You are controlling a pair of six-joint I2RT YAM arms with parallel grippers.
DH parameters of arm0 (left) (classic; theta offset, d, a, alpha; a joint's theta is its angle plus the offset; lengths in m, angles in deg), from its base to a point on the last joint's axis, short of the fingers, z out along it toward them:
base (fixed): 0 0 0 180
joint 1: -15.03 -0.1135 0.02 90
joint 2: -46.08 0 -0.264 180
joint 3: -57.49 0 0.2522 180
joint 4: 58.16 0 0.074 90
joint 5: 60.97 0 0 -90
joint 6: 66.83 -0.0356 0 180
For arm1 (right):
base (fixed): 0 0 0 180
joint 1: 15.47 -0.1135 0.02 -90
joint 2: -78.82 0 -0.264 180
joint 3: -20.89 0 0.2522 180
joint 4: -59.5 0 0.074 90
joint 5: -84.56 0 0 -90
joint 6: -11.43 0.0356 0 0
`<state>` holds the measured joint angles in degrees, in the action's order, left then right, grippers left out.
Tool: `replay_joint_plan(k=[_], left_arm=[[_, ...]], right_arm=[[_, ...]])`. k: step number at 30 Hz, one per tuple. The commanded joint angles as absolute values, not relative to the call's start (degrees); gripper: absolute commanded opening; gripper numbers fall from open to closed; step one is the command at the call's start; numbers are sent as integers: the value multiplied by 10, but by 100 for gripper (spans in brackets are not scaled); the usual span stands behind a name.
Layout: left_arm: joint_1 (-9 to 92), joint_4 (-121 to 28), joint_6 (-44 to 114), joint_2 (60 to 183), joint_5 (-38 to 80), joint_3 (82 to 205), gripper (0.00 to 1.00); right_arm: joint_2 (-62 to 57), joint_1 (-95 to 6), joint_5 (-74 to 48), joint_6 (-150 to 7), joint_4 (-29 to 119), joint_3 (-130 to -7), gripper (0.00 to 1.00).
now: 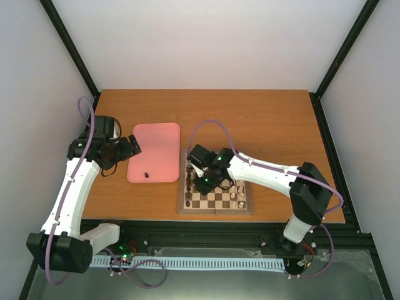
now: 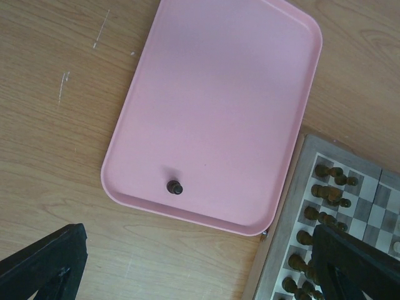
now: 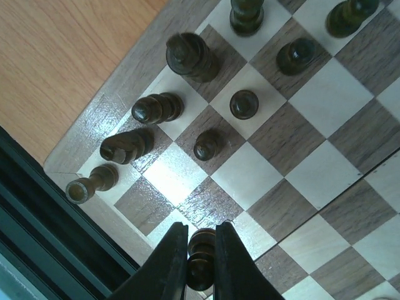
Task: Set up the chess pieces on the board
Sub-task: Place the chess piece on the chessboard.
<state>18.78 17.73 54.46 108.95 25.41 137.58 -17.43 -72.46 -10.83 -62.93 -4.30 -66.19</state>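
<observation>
While low over a corner of the board (image 3: 187, 181), pinched dark chess piece (image 3: 201, 269) in right gripper (image 3: 201, 234); noted left gripper (image 2: 200, 269) spread wide beside pink tray (image 2: 212, 94)

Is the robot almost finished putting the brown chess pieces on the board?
Nearly. Done: many dark pieces already stand along the edge of the board. In hand: the right end effector is shut on a brown piece over the board. Left: a lone piece sits on the pink tray, near the open left end effector.
</observation>
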Motion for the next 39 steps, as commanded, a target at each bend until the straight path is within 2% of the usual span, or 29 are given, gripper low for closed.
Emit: replay_joint_plan(k=[1, 39], left_arm=[[185, 159, 551, 1094, 258, 1368, 100], [185, 174, 539, 1078, 275, 1353, 100]], right_arm=[[-156, -733, -114, -609, 18, -634, 7], [-221, -761, -118, -616, 93, -601, 8]])
